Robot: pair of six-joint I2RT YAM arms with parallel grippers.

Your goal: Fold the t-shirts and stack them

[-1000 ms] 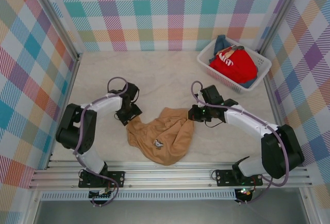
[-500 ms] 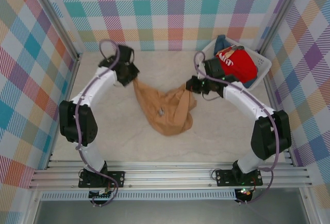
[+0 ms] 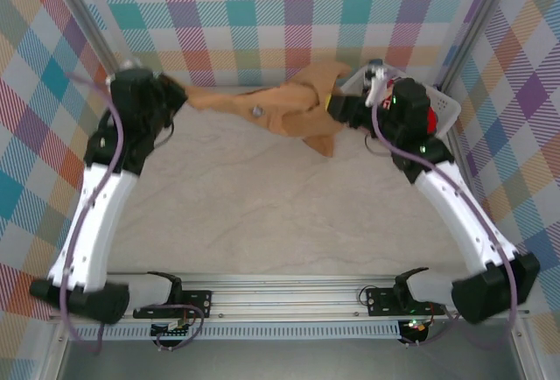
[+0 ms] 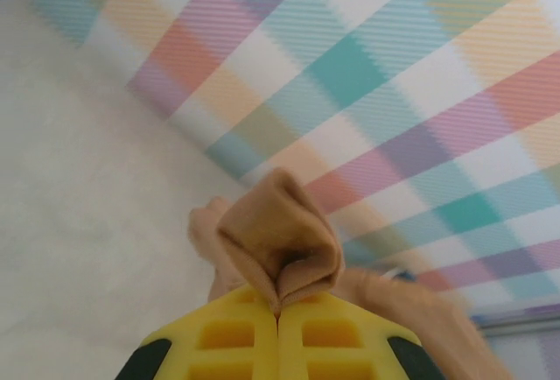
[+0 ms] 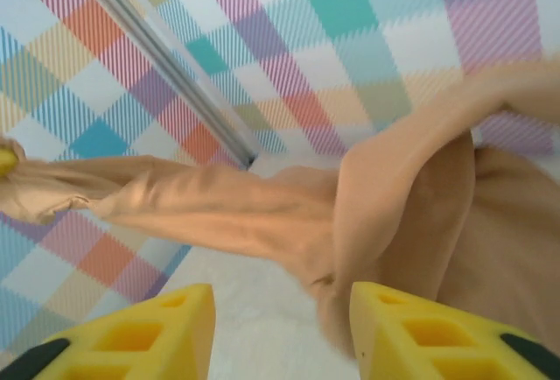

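The tan t-shirt (image 3: pixel 262 104) hangs stretched in the air near the back wall, its small print facing the camera. My left gripper (image 3: pixel 178 95) is raised at the back left and shut on the shirt's left end; in the left wrist view a fold of tan cloth (image 4: pixel 276 240) bulges out of the closed yellow fingers (image 4: pixel 280 306). My right gripper (image 3: pixel 335 104) is at the shirt's right end with its jaws apart (image 5: pixel 282 297); the cloth (image 5: pixel 219 200) drapes against its right finger (image 5: pixel 411 310). A sliver of the red t-shirt (image 3: pixel 430 122) shows behind the right arm.
The white lattice basket (image 3: pixel 448 107) stands at the back right corner, mostly hidden by the right arm. Plaid walls close in the back and both sides. A metal rail (image 3: pixel 289 297) runs along the near edge by the arm bases.
Both arms rose and swung toward the back wall, lifting the tan shirt off the table and stretching it out. The left gripper closed on it; the right gripper's jaws have opened.
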